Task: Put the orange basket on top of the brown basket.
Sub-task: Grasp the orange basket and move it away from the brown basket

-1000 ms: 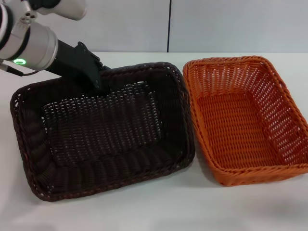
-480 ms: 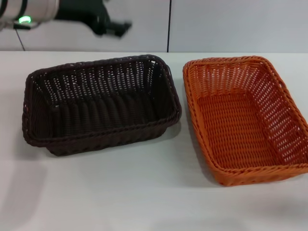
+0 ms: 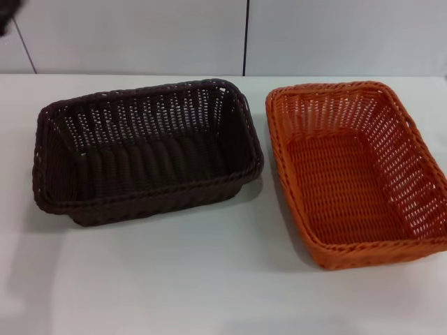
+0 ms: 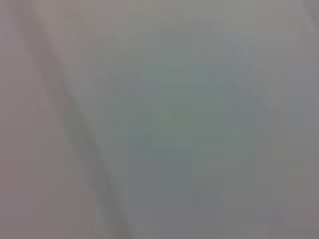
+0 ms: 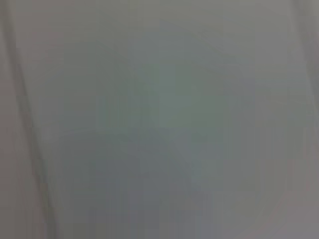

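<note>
The brown basket (image 3: 147, 150) sits flat on the white table at the left in the head view, open side up. The orange basket (image 3: 356, 171) sits beside it on the right, a narrow gap apart, also open side up and empty. Only a dark sliver of my left arm (image 3: 7, 17) shows at the top left corner of the head view; its gripper is out of view. My right gripper is out of view. Both wrist views show only a plain grey surface.
The white table (image 3: 174, 279) runs across the front of both baskets. A grey wall (image 3: 140, 35) with a dark vertical seam stands behind the table.
My left arm let go of the brown basket's far rim and withdrew up and to the left, out of the frame. The brown basket dropped from tilted to flat on the table.
</note>
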`<state>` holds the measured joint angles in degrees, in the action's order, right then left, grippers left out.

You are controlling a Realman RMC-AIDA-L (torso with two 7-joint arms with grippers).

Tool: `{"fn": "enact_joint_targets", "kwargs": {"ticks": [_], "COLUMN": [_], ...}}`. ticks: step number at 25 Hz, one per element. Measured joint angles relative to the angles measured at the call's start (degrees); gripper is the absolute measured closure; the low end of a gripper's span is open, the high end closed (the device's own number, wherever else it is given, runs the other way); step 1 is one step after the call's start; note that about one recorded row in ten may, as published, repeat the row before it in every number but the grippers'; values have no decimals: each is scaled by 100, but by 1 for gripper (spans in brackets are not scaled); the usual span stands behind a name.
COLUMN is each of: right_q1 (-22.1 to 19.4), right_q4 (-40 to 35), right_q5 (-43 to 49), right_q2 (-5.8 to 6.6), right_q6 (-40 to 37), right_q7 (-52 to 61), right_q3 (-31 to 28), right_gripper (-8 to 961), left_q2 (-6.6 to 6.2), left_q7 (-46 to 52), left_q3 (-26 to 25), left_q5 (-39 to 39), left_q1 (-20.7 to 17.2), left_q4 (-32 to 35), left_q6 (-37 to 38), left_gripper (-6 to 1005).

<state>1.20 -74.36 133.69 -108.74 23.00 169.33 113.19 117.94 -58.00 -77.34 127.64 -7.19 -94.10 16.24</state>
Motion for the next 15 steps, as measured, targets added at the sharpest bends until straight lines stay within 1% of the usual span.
{"fn": "enact_joint_targets", "kwargs": {"ticks": [1, 2, 3, 4, 5, 6, 7, 8, 9, 10, 12, 13, 14, 15], "right_q1": [51, 132, 253, 384, 535, 685, 881, 1074, 1250, 1459, 1891, 2068, 2290, 2507], "right_q4": [-367, -630, -955, -1279, -1556, -1798, -2043, -2263, -2448, -2629, -2867, -2887, -2901, -2881], "right_q5": [252, 423, 574, 681, 726, 747, 743, 707, 667, 563, 242, 114, -49, -170], "right_q2": [-43, -76, -109, -131, -150, -169, -183, -214, -242, -286, -392, -430, -475, -497], "right_q6": [-705, -1414, -2225, -3033, -3843, -4537, -5293, -6110, -6742, -7536, -9153, -9762, -10527, -11219], "right_q7": [-2, -7, -19, -40, -84, -142, -254, -401, -531, -743, -1290, -1522, -1802, -2072], "right_q3": [-313, -544, -809, -1041, -1283, -1494, -1747, -1999, -2232, -2575, -3305, -3564, -3888, -4183], "right_gripper": [273, 273, 273, 273, 273, 273, 273, 274, 274, 274, 275, 275, 275, 275], "left_q2": [6, 6, 5, 6, 15, 23, 29, 29, 24, 22, 24, 25, 25, 29], "left_q7": [119, 237, 478, 755, 1111, 1307, 1744, 2031, 2369, 2634, 3184, 3383, 3602, 3721], "left_q3": [303, 431, 675, 872, 1099, 1199, 1382, 1481, 1554, 1596, 1634, 1645, 1662, 1677], "left_q5": [20, 30, 56, 79, 97, 101, 109, 113, 126, 137, 146, 149, 167, 174], "left_q1": [-156, -202, -264, -263, -212, -176, -39, 53, 172, 259, 462, 558, 667, 742], "left_q4": [293, 500, 887, 1274, 1821, 2094, 2720, 3114, 3513, 3822, 4480, 4751, 5053, 5253], "left_q6": [735, 1106, 1754, 2313, 2960, 3327, 3850, 4163, 4383, 4515, 4660, 4682, 4699, 4705], "left_gripper": [212, 212, 212, 212, 212, 212, 212, 212, 213, 213, 213, 213, 213, 213]}}
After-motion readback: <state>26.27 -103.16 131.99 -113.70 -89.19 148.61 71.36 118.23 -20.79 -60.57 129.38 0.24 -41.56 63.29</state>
